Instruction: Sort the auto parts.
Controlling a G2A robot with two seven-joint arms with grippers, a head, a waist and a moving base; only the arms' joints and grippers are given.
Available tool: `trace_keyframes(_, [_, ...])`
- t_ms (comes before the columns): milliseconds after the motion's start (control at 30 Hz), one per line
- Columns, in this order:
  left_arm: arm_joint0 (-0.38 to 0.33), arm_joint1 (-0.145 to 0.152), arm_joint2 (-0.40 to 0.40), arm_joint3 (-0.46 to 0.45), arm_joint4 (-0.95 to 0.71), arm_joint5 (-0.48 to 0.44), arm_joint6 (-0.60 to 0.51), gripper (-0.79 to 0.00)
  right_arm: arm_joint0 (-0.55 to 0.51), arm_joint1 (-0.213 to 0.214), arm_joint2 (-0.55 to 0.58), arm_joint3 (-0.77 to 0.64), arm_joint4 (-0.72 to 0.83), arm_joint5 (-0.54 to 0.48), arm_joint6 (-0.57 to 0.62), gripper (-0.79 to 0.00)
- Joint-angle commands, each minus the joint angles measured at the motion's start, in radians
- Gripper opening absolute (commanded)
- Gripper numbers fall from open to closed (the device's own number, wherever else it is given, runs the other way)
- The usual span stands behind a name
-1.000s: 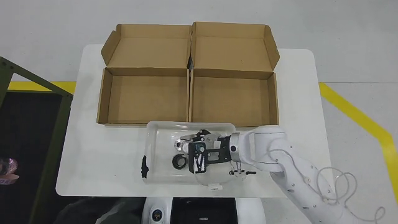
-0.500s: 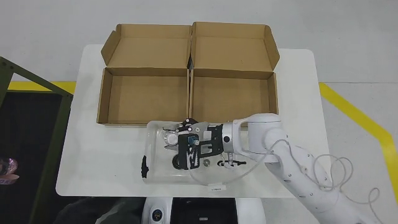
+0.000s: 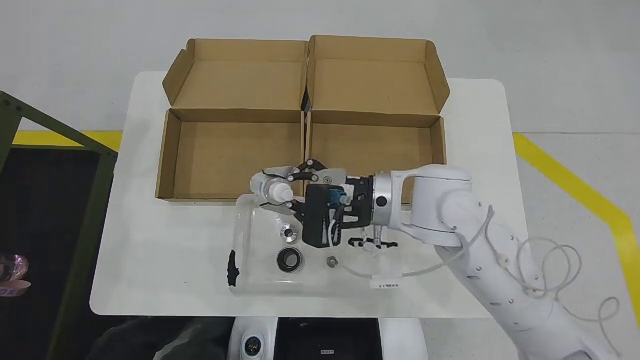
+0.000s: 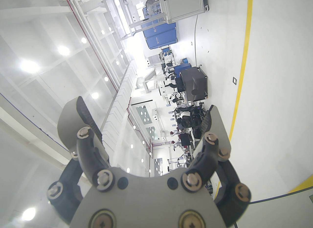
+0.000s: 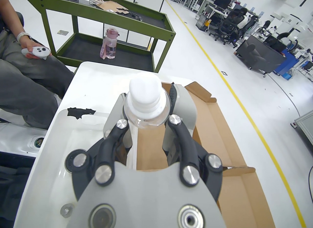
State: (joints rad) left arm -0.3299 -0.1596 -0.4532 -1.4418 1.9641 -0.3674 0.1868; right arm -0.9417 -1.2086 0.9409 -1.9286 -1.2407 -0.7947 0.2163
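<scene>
right pincer [image 3: 276, 187] is clamped on bottle [image 5: 144, 94], held just over tray's [image 3: 250, 250] far rim. Grip is best kept firm until bottle is past that rim, over the box [image 3: 230, 150], then released low.

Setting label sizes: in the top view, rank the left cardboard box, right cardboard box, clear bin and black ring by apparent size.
1. left cardboard box and right cardboard box, alike, so tied
2. clear bin
3. black ring
</scene>
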Motion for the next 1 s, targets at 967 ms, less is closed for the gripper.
trace_keyframes(967, [0.0, 0.0, 0.0, 0.0, 0.0, 0.0, 0.0, 0.0, 0.043, -0.006, 0.098, 0.238, 0.151, 0.128, -0.021, -0.785])
